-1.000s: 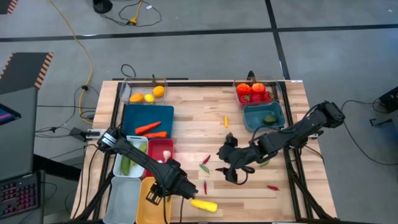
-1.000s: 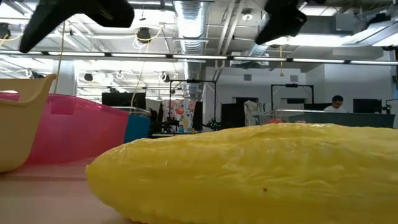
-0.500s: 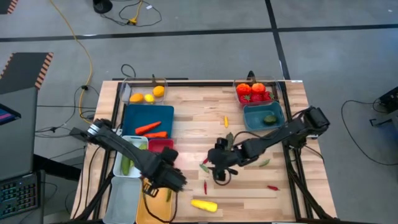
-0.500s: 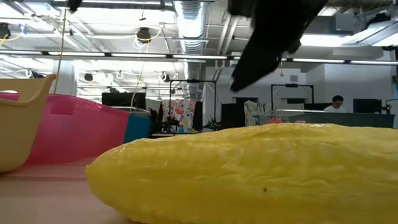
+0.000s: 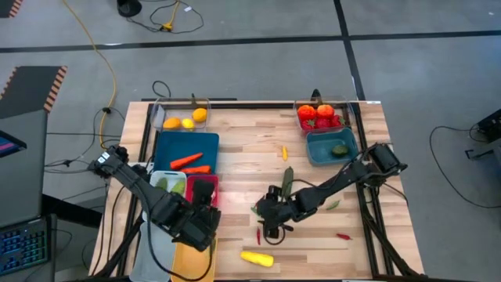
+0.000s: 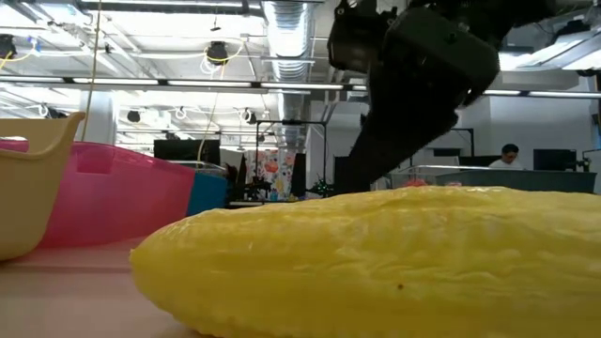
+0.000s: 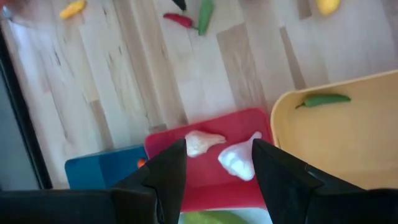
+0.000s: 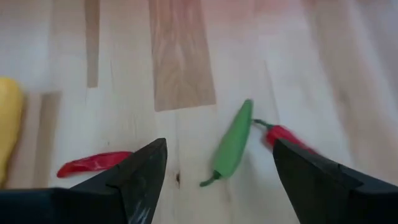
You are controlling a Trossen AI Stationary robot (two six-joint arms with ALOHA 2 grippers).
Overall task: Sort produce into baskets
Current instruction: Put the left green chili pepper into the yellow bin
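My right gripper (image 8: 219, 148) hangs open and low over the table's middle, near its front. A green chilli (image 8: 233, 146) lies on the wood between the fingers, untouched. Red chillies (image 8: 93, 163) (image 8: 283, 134) lie on either side. A yellow squash (image 5: 257, 258) rests on its side by the near edge and fills the low view (image 6: 376, 263). My left gripper (image 7: 217, 149) is open and empty above the red basket (image 7: 205, 162), which holds white garlic (image 7: 237, 158). Beside it, the yellow basket (image 7: 367, 99) holds a green chilli (image 7: 323, 99).
Along the left stand a clear basket (image 5: 182, 117) with lemons and oranges, a dark blue one (image 5: 186, 149) with carrots, a white one (image 5: 166, 192) and a pale one (image 5: 155, 251). At the far right are tomatoes (image 5: 321, 117) and a teal basket (image 5: 332, 146). More chillies (image 5: 343, 236) (image 5: 284, 153) are scattered about.
My left gripper has risen and drawn away from the yellow squash toward the table's far side, turning as it went, and now hangs over the red and yellow baskets. My right gripper has come down and toward the table's left, onto the chillies.
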